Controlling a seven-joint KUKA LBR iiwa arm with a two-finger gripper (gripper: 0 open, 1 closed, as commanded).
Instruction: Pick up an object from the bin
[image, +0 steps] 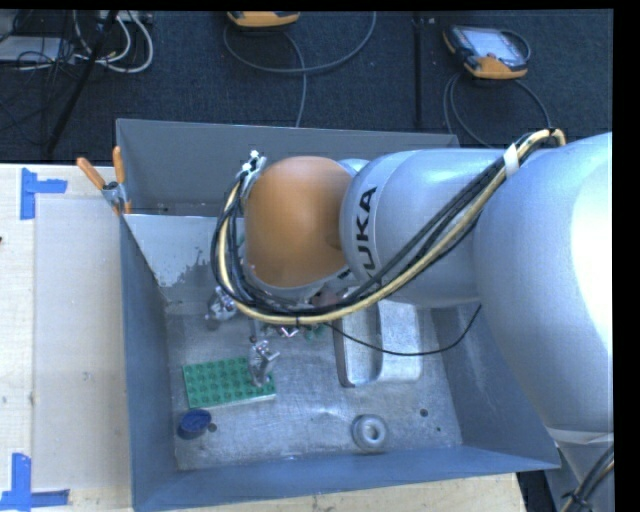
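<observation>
My gripper (263, 362) hangs below the arm's orange cover, low over the bin's left half. Its tip sits at the right end of a flat green studded building plate (222, 384) that lies on the bin floor, and I cannot tell whether it touches the plate. A small dark blue cap (194, 425) lies just in front of the plate's left corner, apart from the gripper.
A grey metal scoop-like piece (385, 345) lies right of the gripper, partly under the arm. A small metal ring (370, 431) rests near the bin's front wall. The arm and its cables cover the back of the bin.
</observation>
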